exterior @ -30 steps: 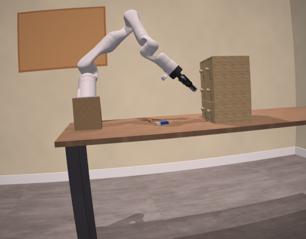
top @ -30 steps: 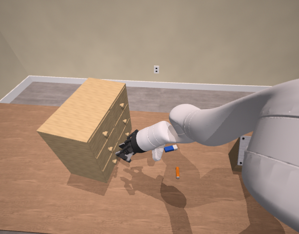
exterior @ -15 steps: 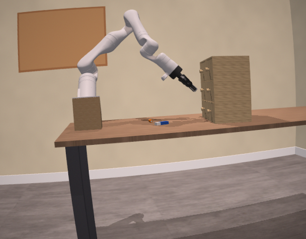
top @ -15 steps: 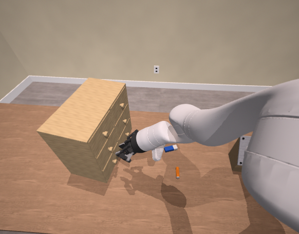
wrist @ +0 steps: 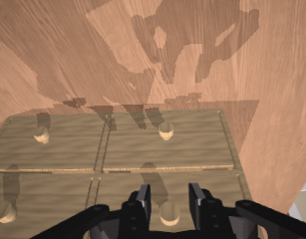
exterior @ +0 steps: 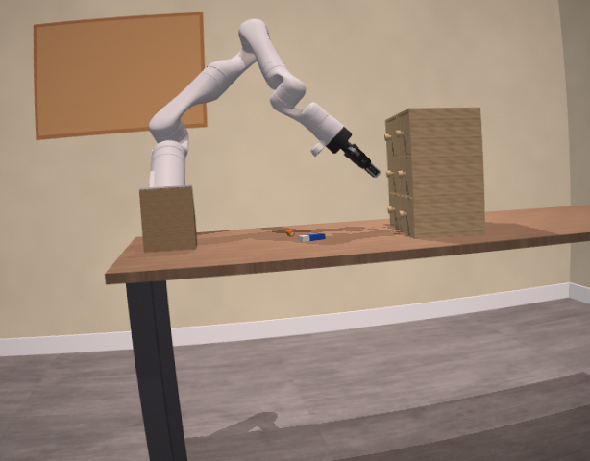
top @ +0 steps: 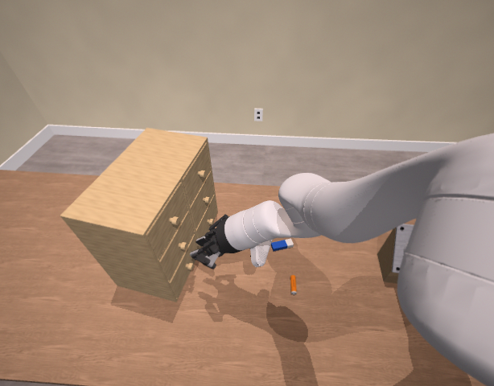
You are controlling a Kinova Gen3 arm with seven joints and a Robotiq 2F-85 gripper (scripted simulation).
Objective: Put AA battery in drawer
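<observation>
The small chest [top: 134,178] [exterior: 447,168] stands upright, all drawers looking pushed in. The middle row's left drawer [top: 169,264] [wrist: 123,194] [exterior: 388,173] has a round knob [top: 183,245] [wrist: 169,214]. My gripper [top: 195,247] [exterior: 376,172] [wrist: 169,195] is partly open and empty, tilted down toward that knob. In the wrist view the knob appears between the two fingers sideways; in the exterior view the tips are a little short of it. The orange AA battery [top: 293,284] [exterior: 290,232] lies on the table, well away from the gripper.
A blue and white eraser [top: 279,244] [exterior: 316,236] lies on the table [top: 51,332] [exterior: 226,260] near the battery. Below the middle left knob is the bottom left knob [top: 189,266] [wrist: 165,130]. The right column's knobs are beside them.
</observation>
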